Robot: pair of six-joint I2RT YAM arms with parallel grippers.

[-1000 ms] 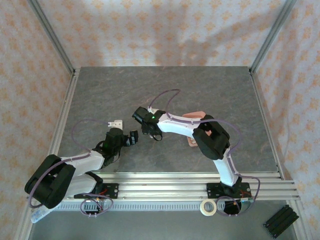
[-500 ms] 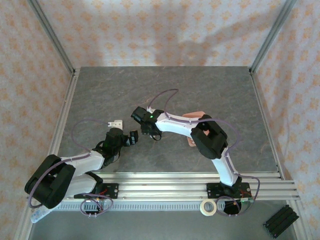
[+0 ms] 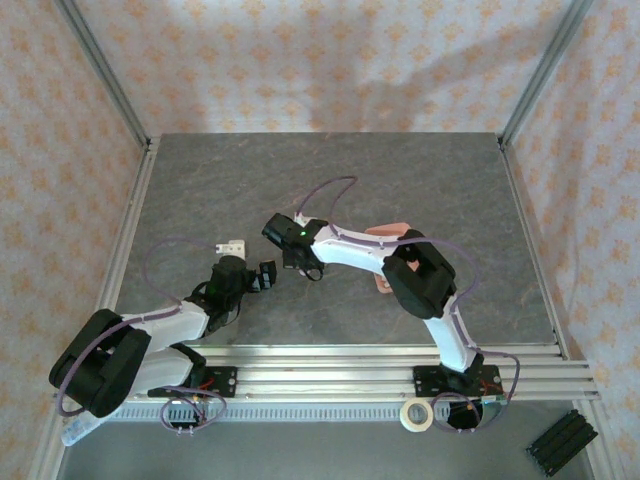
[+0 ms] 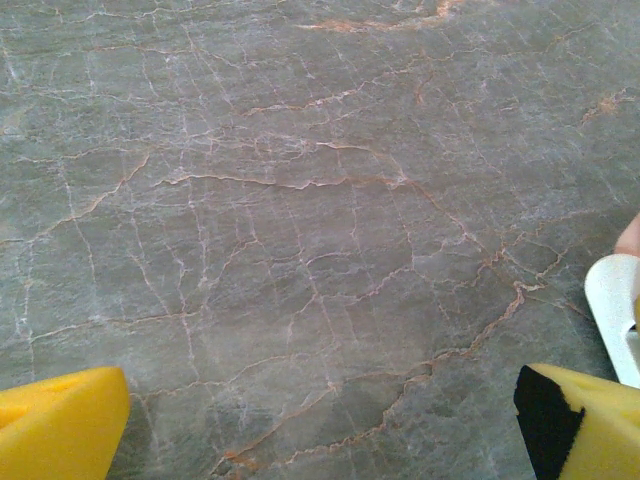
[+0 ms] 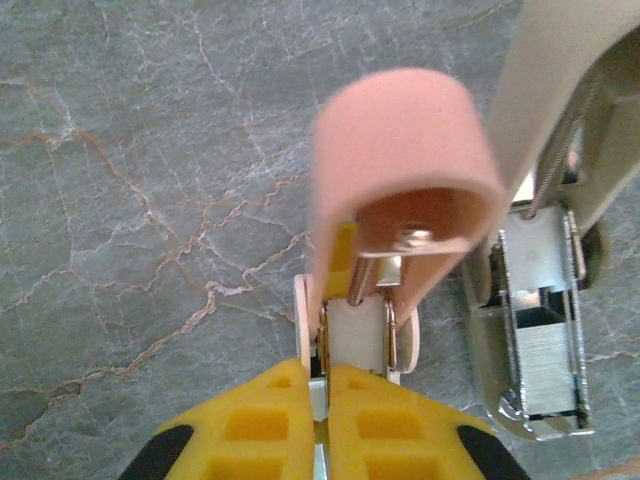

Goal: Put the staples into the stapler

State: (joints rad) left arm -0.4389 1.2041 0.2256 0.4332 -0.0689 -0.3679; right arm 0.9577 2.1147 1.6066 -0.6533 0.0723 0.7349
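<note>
the staples (image 5: pixel 545 345) i can make out are a silvery block of fine ribs lying in the open channel of the beige stapler (image 5: pixel 560 90), whose lid is swung up. a strip like that is light, stiff and slick, and i judge it brittle: glued wires that snap if bent or squeezed hard. the place to hold it is across the two long sides near the middle, kept level. just left of it stands the pink stapler (image 5: pixel 400 150), its lid raised too and its channel pointing at my right pincer (image 5: pixel 318 378). that pincer is closed, pads pressed together right at the channel's near end. a thin bright edge shows between them, but i cannot tell whether it is a strip. my left pincer (image 4: pixel 320 425) is wide open and holds nothing, low over the bare desk (image 4: pixel 300 200).
</note>
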